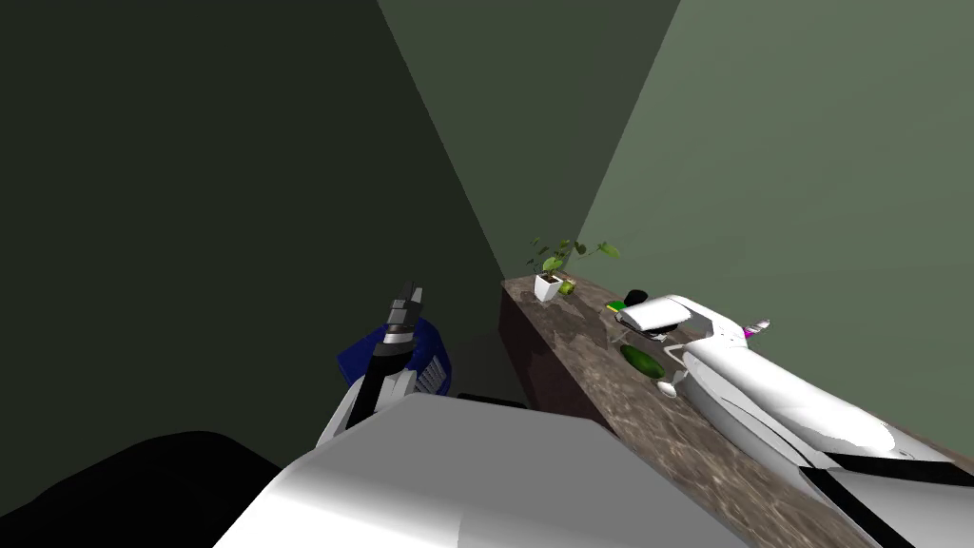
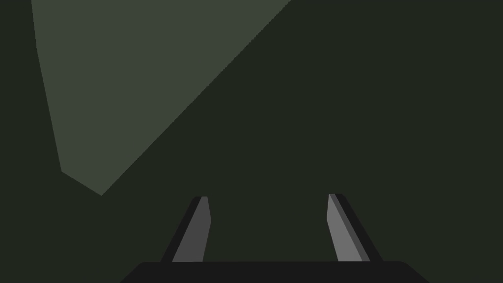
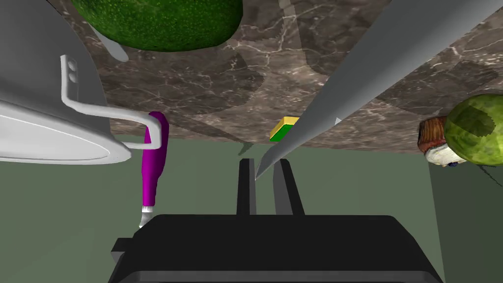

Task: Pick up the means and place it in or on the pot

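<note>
Robot pinched tip of long grey blade-like tool (image 3: 353,78) between pressed-together fingers of R gripper (image 3: 264,163), apparently to carry it to pot (image 3: 44,98), near gripper, beyond purple-handled utensil (image 3: 154,147). L gripper (image 2: 267,201) hung spread, idle.

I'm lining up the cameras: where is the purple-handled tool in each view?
Head view: the purple-handled tool shows just past the right forearm, toward the wall.
Left wrist view: not in it.
Right wrist view: beside the pot's handle, near the right hand shut on a grey blade.
Shared landmark: the marbled counter.
</note>
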Tool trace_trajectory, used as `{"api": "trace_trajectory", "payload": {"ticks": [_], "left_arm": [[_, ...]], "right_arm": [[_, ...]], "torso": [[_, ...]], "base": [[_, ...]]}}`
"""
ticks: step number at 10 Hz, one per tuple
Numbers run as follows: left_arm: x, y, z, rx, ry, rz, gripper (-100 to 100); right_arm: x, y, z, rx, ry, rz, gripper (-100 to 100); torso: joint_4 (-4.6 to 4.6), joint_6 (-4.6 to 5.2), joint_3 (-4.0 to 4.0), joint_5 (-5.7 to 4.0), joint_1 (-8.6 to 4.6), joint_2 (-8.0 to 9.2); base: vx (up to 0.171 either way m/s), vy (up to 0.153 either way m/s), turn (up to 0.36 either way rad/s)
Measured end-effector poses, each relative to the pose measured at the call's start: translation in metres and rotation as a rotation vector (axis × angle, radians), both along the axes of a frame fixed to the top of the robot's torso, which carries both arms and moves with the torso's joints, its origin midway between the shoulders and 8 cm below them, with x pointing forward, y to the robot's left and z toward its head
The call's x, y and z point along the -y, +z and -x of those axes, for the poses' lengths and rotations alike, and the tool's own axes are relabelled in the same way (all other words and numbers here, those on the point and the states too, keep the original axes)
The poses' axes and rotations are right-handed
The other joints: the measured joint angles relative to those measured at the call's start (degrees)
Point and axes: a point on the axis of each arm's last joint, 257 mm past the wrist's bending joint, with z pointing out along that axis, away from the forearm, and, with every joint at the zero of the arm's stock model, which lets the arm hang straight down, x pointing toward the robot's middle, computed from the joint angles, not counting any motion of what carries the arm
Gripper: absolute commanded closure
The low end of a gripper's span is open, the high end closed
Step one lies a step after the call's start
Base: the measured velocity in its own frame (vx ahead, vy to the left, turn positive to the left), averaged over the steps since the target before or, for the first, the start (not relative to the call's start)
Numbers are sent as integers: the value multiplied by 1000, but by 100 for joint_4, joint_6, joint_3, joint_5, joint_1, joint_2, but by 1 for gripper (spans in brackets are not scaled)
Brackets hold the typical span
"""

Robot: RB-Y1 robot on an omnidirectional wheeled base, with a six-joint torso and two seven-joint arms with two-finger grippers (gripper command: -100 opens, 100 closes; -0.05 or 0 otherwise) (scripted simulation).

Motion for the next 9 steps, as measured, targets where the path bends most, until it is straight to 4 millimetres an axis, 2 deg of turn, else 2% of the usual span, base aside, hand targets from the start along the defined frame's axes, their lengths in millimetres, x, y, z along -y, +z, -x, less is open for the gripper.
{"api": "trace_trajectory", "payload": {"ticks": [4, 6, 7, 8, 9], "left_arm": [[0, 0, 0, 0, 0, 0, 0], [0, 0, 0, 0, 0, 0, 0], [0, 0, 0, 0, 0, 0, 0], [0, 0, 0, 0, 0, 0, 0], [0, 0, 0, 0, 0, 0, 0]], "right_arm": [[15, 28, 5, -2, -11, 18, 100], [21, 36, 10, -5, -26, 15, 100], [25, 38, 13, -7, -36, 10, 100], [27, 38, 15, -9, -40, 11, -100], [27, 38, 15, -10, -40, 11, -100]], "torso": [[-2, 3, 0, 0, 5, 3], [-2, 6, 1, -1, -3, 5], [-3, 7, 0, -3, -7, 2], [-11, -10, -20, 2, 28, -33], [-18, -15, -37, 10, 57, -61]], "base": [[-171, -128, -102], [-177, -161, -136], [-67, -77, -43], [-17, -17, -5], [-9, -8, -2]]}}
